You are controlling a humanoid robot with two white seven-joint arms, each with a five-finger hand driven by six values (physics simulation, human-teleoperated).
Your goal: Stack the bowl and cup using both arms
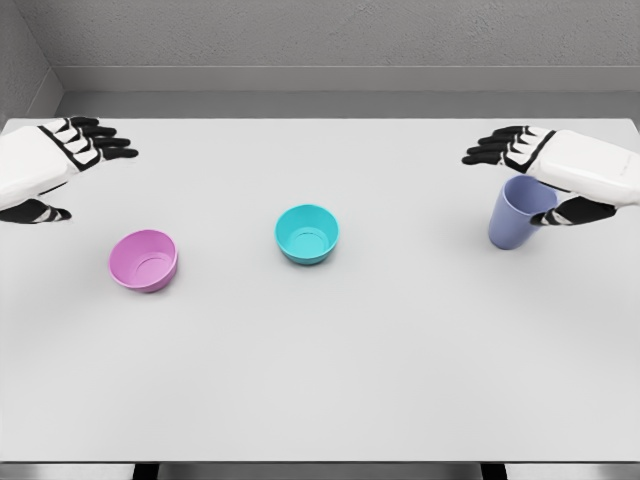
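Single head-mounted view, set high at the near edge of the flat white desk (330,380), angled steeply downward and facing forward. The whole desktop is framed at moderate range, through to the grey textured back wall (330,40). Both arms enter from the side edges.

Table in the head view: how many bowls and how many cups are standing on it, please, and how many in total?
Bowls: 2, the pink bowl and the teal bowl
Cups: 1, the lavender cup, by the right hand
Total: 3 things on the table
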